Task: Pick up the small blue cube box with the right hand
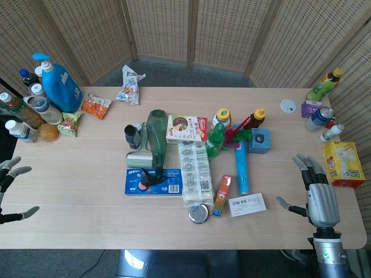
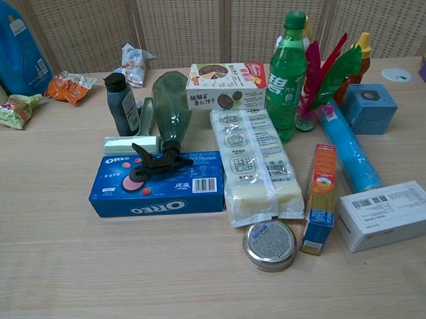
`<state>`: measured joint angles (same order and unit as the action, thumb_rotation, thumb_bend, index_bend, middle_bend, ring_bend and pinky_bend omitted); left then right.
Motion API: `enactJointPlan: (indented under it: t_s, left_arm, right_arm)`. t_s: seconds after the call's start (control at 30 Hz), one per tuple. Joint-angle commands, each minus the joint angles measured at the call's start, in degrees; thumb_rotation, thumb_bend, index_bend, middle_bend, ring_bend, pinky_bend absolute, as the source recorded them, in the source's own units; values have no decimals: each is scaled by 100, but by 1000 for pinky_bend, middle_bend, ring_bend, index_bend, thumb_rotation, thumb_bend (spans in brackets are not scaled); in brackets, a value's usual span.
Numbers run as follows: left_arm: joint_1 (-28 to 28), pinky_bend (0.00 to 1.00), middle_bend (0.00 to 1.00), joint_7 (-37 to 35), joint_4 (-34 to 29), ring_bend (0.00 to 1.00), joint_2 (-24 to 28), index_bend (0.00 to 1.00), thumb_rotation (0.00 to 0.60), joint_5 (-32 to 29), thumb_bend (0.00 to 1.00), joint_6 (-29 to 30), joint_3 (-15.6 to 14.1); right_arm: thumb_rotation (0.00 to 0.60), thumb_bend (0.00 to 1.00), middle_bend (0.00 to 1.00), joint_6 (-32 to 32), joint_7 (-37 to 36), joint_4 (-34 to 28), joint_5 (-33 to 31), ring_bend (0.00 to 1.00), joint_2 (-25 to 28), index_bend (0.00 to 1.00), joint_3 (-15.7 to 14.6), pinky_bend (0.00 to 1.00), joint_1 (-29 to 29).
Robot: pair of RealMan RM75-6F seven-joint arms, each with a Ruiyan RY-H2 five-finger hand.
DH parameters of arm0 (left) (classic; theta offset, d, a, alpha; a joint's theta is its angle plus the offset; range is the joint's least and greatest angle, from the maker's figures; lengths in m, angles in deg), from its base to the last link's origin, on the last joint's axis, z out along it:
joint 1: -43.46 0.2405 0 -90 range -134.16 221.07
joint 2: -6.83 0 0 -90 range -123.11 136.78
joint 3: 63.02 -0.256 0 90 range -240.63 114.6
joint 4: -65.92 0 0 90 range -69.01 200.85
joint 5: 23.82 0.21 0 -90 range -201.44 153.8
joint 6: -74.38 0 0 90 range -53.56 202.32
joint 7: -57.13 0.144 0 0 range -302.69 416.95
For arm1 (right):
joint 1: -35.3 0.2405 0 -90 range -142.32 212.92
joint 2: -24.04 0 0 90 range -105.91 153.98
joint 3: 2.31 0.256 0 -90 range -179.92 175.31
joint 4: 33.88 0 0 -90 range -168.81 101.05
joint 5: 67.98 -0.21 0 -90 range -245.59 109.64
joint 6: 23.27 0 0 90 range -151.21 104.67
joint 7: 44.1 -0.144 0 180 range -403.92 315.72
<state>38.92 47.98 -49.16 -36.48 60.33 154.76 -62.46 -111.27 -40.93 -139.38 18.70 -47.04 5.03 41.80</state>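
The small blue cube box sits right of the table's middle, a dark round mark on its top face; in the chest view the small blue cube box stands at the right, beside the top end of a long blue tube. My right hand hovers near the table's front right edge, fingers spread and holding nothing, well to the right of and nearer than the box. My left hand shows at the left edge, fingers apart and empty. Neither hand appears in the chest view.
Around the box stand a green soda bottle, pink and green feathers, and a sauce bottle. A white carton, orange box, tin, Oreo pack lie nearer. A yellow bag and can sit right.
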Motion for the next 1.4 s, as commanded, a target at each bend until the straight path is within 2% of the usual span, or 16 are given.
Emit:
enactJointPlan:
  t_s: [0.03,0.3,0.5,0.67,0.83,1.4]
  left_arm:
    - [-1,0,0,-5,4,0,4,212,600,-3,0,-3,0]
    - [-6,0,0,38,4,0,-12,212,600,-21,0,-3,6]
    - [-73,0,0,217,-1,0,-95,211,600,-176,0,-119,37]
    - [-104,0,0,363,-38,0,-142,214,600,-258,0,-174,45]
    - [-142,0,0,428,-36,0,-175,214,600,-357,0,-245,63]
    - [-268,0,0,501,29,0,-234,214,600,-707,0,-417,180]
  right_arm:
    - [600,0,0,14,16,11,-12,0,-6,0,-3,0,5]
    - [600,0,0,272,-16,105,-176,0,-63,0,28,0,127]
    - [600,0,0,1073,-207,410,-745,0,-159,0,383,0,641]
    - [600,0,0,1906,-890,1127,-1192,0,-395,0,810,0,1265]
    - [600,0,0,2548,-1065,1981,-1663,0,-804,0,1057,0,1788]
    - [600,0,0,3775,-1003,4291,-2338,0,-1877,0,1097,0,2760]
